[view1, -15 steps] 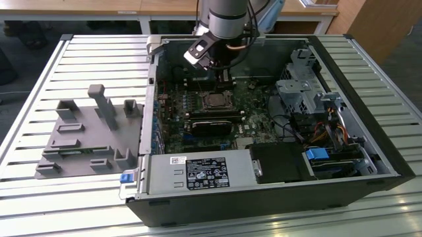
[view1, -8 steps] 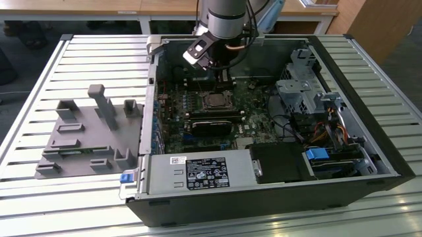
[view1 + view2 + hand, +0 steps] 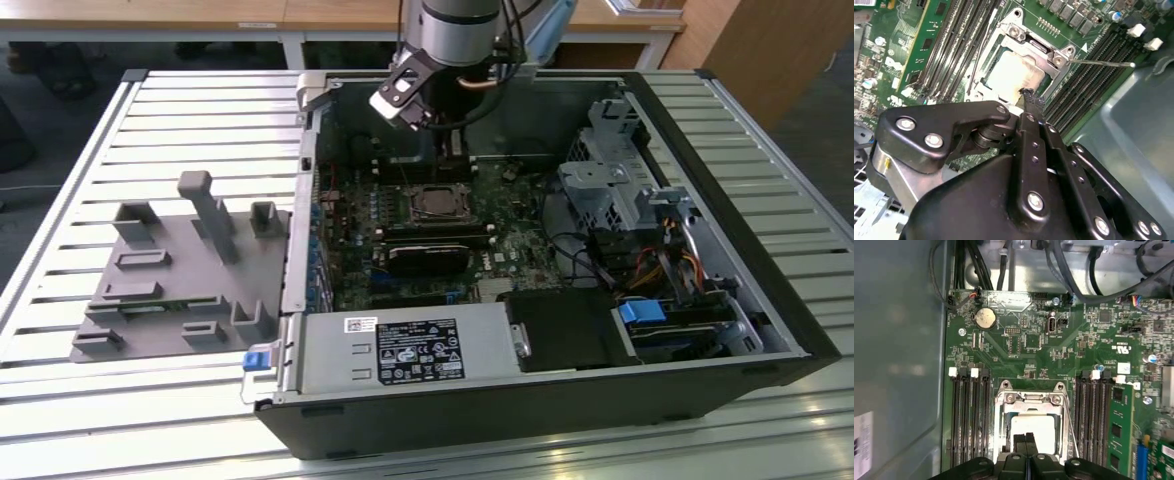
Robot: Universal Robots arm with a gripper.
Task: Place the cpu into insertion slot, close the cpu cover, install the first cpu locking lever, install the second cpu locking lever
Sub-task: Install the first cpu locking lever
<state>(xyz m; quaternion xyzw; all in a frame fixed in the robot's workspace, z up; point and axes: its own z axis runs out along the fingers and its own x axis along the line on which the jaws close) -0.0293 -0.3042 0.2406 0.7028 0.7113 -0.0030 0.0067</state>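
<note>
I look down into the open computer case (image 3: 534,420) on the slatted counter (image 3: 160,110). The insertion slot (image 3: 437,203) sits in the middle of the green board, so I place everything from it.

The gripper (image 3: 1026,441) hangs right over the slot. Its two fingers are pressed together and nothing is between them. In the second wrist view the tip is at the edge of the cpu (image 3: 1046,426), but I cannot tell if it touches. In the exterior view the gripper is a dark shape just above the slot, and its tip is hard to make out.

The cpu lies inside the slot, pale and flat. In both wrist views the gripper covers part of it, so I cannot see all its edges. The cpu cover (image 3: 1003,430) is the silver frame around the cpu. It looks flat on the slot, but one side is hidden behind the gripper.

A thin metal rod (image 3: 1101,63) sticks out from one corner of the slot, over the long black memory slots (image 3: 969,415) beside it. One end of the rod is cut off in the first wrist view.

A grey holder (image 3: 174,270) sits on the counter, well away from the slot and outside the case.
</note>
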